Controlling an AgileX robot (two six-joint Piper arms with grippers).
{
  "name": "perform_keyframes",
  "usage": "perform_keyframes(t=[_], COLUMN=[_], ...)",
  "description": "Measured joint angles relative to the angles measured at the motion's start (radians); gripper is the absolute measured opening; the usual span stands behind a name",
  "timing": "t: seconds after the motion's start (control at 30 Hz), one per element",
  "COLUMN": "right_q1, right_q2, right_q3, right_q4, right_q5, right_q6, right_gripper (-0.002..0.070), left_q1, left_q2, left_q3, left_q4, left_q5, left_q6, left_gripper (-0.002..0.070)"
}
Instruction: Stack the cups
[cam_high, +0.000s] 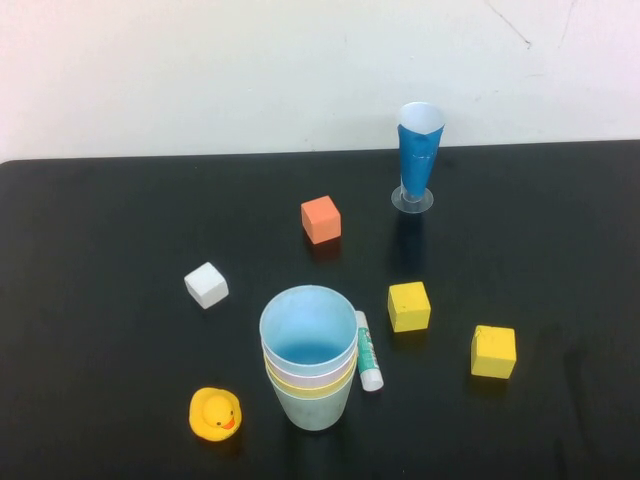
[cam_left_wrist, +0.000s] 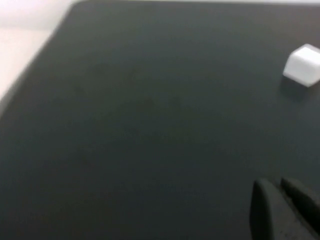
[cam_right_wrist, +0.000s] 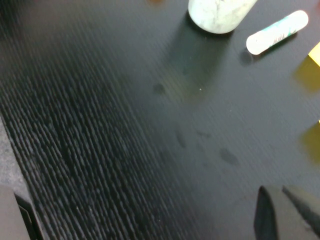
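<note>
Cups (cam_high: 309, 368) stand nested in one upright stack near the front middle of the black bench (cam_high: 100, 230), the light blue one innermost on top, with pink and yellow rims showing below it and the mint green cup outermost at the bottom. A glue stick (cam_high: 368, 351) lies touching the stack's right side. A rubber duck (cam_high: 215, 414) sits to the near left, a white cube (cam_high: 206, 285) to the far left. An orange cube (cam_high: 321, 219) lies farther back, and two yellow cubes (cam_high: 409, 306) sit to the right. A tall dark-blue cup (cam_high: 418, 152) stands at the far edge.

The left hand (cam_left_wrist: 282, 200) hovers over bare bench near the white cube, fingers pressed together and holding nothing. The right hand (cam_right_wrist: 285, 205) hangs over the bench to the near right of the stack, also pressed together and empty.
</note>
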Motion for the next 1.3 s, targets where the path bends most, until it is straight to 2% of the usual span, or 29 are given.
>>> perform_keyframes(t=[0.23,1.3], right_q1=[0.0,0.0], right_q2=[0.0,-0.018], right_q3=[0.0,0.0], right_q4=[0.0,-0.019], right_q5=[0.0,0.009], right_q6=[0.0,-0.016], right_gripper=[-0.0001,-0.0001], left_q1=[-0.071,-0.073], left_q2=[-0.001,-0.001], left_q3=[0.0,0.0], left_q4=[0.012,0.012], left_q5=[0.003,0.003], left_q6=[-0.006,0.026], left_gripper=[-0.0001,-0.0001])
